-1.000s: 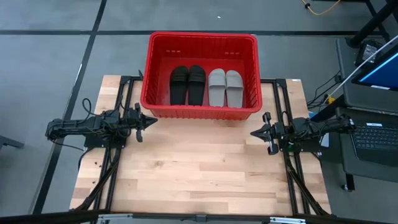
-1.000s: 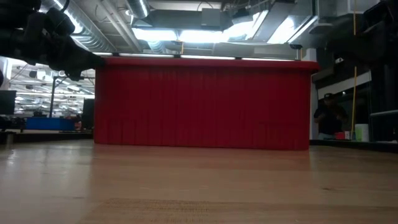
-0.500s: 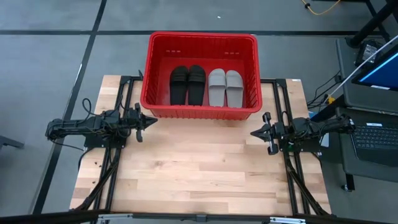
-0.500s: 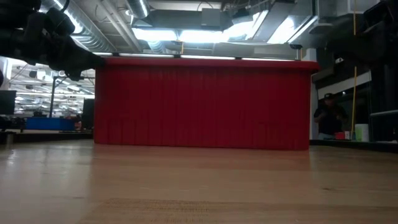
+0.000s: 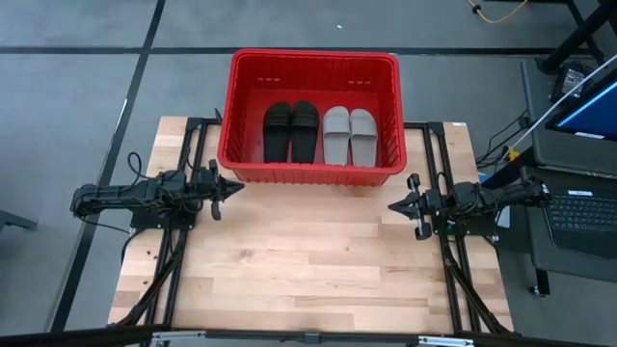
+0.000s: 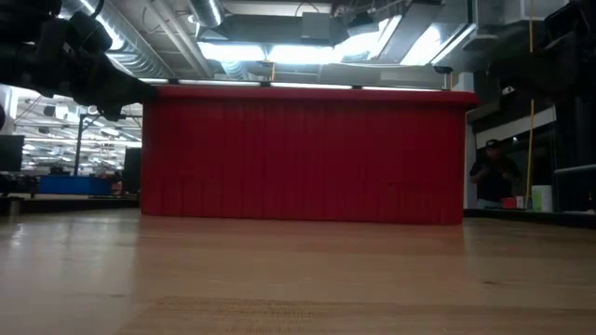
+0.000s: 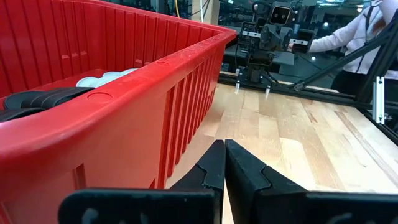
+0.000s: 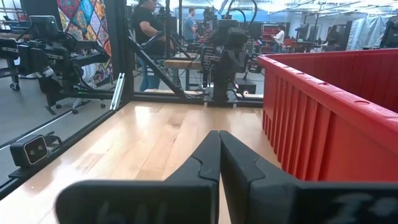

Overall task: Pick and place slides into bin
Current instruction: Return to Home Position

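No movement since a second ago: left gripper (image 5: 234, 186) and right gripper (image 5: 395, 205) parked over the table edges, fingers pressed together, empty. Location of bin (image 5: 313, 56): just beside both tips, beyond the gap between them. All four slides (image 5: 291, 131) inside. Judged complete, homing only.

no text, label or number can be read anywhere

The red bin (image 6: 303, 154) stands broadside on my wooden table (image 6: 298, 279); my dark arm (image 6: 79, 60), likely the left, hangs upper left; a person (image 6: 494, 177) stands beyond.
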